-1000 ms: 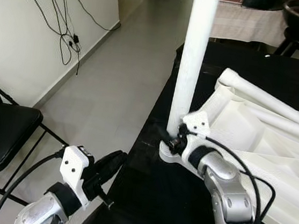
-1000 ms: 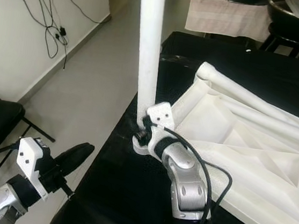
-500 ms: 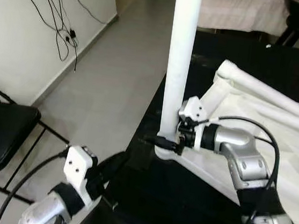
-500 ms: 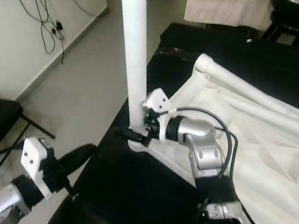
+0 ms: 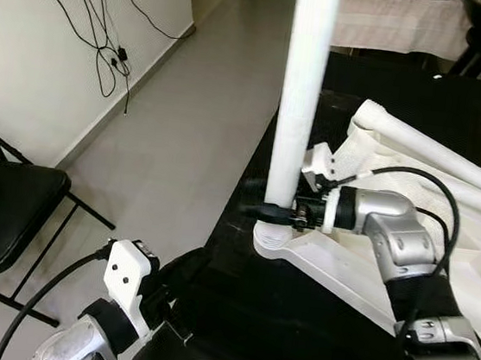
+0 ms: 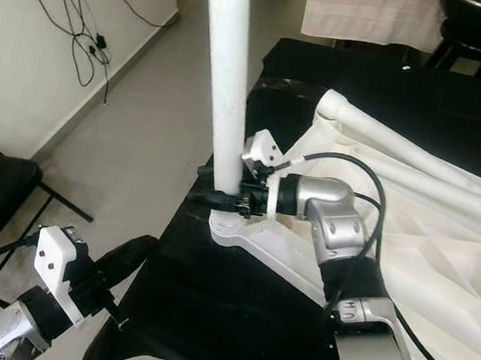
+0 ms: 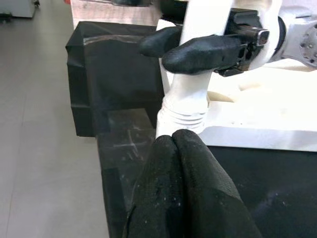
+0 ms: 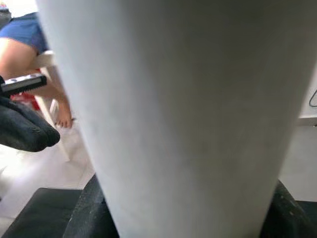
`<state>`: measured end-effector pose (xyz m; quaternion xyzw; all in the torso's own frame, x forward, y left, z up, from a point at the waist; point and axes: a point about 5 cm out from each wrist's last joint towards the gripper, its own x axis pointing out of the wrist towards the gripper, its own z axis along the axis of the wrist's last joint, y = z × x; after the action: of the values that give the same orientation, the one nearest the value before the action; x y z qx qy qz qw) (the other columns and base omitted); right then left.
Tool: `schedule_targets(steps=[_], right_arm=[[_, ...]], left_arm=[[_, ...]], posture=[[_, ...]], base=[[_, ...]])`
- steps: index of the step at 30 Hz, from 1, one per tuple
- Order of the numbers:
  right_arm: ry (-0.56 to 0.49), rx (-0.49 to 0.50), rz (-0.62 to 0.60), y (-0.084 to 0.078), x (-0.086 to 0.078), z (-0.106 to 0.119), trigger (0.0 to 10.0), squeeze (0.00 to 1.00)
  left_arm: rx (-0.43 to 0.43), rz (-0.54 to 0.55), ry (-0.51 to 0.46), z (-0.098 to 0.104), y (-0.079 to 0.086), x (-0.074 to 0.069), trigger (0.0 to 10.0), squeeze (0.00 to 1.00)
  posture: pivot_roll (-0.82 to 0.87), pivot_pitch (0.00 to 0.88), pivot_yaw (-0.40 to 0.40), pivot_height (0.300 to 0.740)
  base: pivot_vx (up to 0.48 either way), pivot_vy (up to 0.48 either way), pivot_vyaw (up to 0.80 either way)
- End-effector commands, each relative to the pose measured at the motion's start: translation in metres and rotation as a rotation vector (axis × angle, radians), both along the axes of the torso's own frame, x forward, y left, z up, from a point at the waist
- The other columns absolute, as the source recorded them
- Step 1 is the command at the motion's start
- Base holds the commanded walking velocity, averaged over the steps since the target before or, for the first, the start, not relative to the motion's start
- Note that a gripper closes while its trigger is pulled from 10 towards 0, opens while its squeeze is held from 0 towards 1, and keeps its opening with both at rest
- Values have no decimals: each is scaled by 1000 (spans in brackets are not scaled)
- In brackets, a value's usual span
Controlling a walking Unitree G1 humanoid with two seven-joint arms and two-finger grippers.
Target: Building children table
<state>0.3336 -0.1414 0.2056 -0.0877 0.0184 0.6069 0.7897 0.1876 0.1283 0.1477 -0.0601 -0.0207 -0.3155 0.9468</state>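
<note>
White leg (image 5: pixel 299 108) top cut off by frame; stands upright in corner socket of overturned white tabletop (image 6: pixel 409 225) on black worktop (image 5: pixel 293 325). Right tool (image 5: pixel 273 210) clamped around leg just above socket. Left tool (image 7: pixel 183 163) fingers together, at worktop edge below.

You've got the white plastic table leg (image 5: pixel 300 100) standing upright, its ribbed lower end sat in the round corner socket (image 5: pixel 275 240) of the white tabletop (image 6: pixel 423 253), which lies upside down on the black worktop (image 6: pixel 233 318) with its ribbed underside facing up. That corner's right by the worktop's edge, and another white leg (image 5: pixel 435 154) lies flat along the tabletop's far side.
</note>
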Motion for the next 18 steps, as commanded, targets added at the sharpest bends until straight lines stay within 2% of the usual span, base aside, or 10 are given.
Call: schedule_targets(steps=[1, 2, 3, 4, 5, 7, 8, 9, 12, 18], right_arm=[[69, -6, -66, -5, -7, -19, 0, 0], [76, -10, -169, -7, -12, -26, 0, 0], [76, -10, -169, -7, -12, -26, 0, 0], [92, -4, -413, -5, -13, -36, 0, 0], [53, -39, -700, -9, -15, -45, 0, 0], [53, -39, -700, -9, -15, -45, 0, 0], [64, -61, -876, -6, -30, -54, 0, 0], [70, -68, -957, 1, -40, -60, 0, 0], [69, -69, -979, 11, -42, -64, 0, 0], [56, -53, -886, 28, -34, -57, 0, 0]], left_arm=[[9, 0, 11, -1, 1, -3, 10000, 0], [9, -1, 13, -2, 2, -3, 10000, 0], [9, -1, 13, -2, 2, -3, 10000, 0], [11, 0, 15, -2, 4, -3, 10000, 0], [12, 0, 16, -3, 5, -3, 10000, 0], [12, 0, 16, -3, 5, -3, 10000, 0], [14, 1, 18, -3, 7, -3, 10000, 0], [13, 0, 21, -4, 8, -2, 10000, 0], [13, -9, 26, -6, 8, 1, 10000, 0], [23, -16, 26, -7, 8, 1, 10000, 0]], posture=[[-10, 168, 13, 740], [-12, 165, 9, 740], [-12, 165, 9, 740], [-18, 160, 6, 740], [-23, 159, 8, 740], [-23, 159, 8, 740], [-38, 156, 17, 740], [-50, 149, 38, 740], [-34, 126, 37, 740], [-27, 126, 29, 740]], base=[[0, 0, 0], [0, 0, 0], [0, 0, 0], [0, 0, 0], [0, 0, 0], [0, 0, 0], [0, 0, 0], [0, 0, 0], [0, 0, 0], [0, 0, 0]])
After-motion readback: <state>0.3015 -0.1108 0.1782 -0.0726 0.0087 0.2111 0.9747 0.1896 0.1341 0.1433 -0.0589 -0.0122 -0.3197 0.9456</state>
